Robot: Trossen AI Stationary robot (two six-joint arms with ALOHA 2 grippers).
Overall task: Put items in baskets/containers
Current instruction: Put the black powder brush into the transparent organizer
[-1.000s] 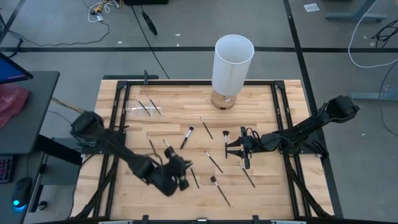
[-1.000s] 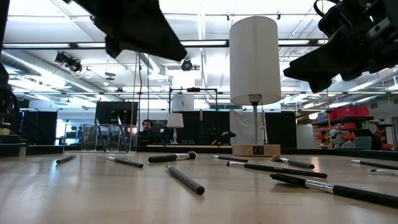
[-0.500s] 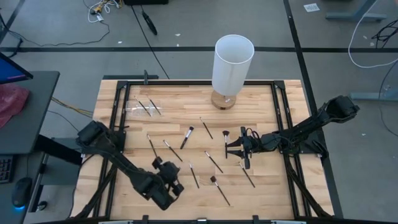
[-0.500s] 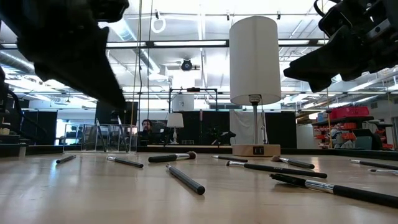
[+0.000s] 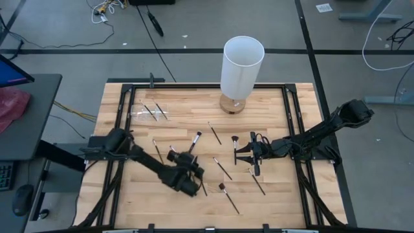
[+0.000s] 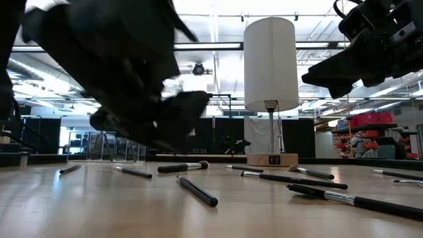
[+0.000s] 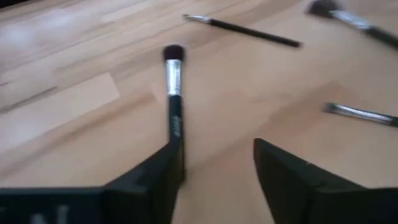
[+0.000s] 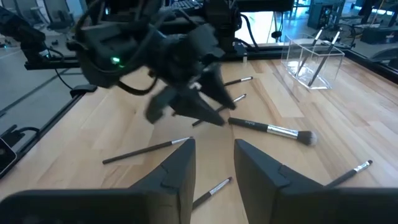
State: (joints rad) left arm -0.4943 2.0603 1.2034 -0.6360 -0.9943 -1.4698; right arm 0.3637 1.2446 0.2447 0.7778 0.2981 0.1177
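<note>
Several thin dark brushes lie flat and scattered on the wooden table [image 5: 162,200], among them one with a silver ferrule [image 7: 173,93] and one with a tufted head [image 8: 268,129]. The clear container [image 5: 150,111] stands at the far left with two brushes leaning inside. My left gripper [image 5: 193,176] hangs open above the brushes left of centre. In its wrist view the ferrule brush's handle runs under one finger [image 7: 163,180]; the gap [image 7: 217,146] is bare. My right gripper [image 5: 240,155] waits open right of centre, raised [image 6: 370,46], nothing between its fingers [image 8: 214,146].
A tall white cylinder on a wooden base [image 5: 240,65] stands at the far middle. Black frame rails [image 5: 119,123] run along the table's sides. Bare wood lies along the near edge and the far right.
My left gripper drew back toward the table's near left, then swung toward the far right, and now hangs over the brushes left of centre. The brushes on the table have kept their places.
</note>
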